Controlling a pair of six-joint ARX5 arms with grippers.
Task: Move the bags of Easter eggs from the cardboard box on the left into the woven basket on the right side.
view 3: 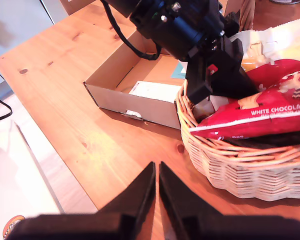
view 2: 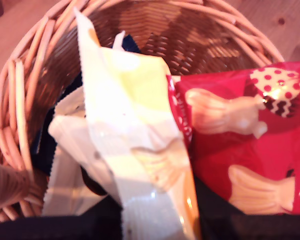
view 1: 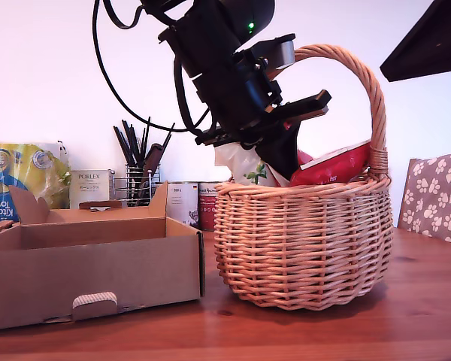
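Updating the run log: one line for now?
first tool: in woven basket | second tool: shut, empty, above table | red bag: in basket

A home kitchen or dining corner: a pine table [view 1: 428, 301], a kitchen towel pack [view 1: 15, 184], a wire utensil holder [view 1: 139, 184], tins [view 1: 184, 201], a Porlex carton [view 1: 89, 186] and a paw-print chair cushion [view 1: 434, 192] against a white wall.

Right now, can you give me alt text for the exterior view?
A black robot arm's tool dips into a round tan wicker basket holding a red glossy packet and a white one. A shallow brown cardboard box sits at this view's left.
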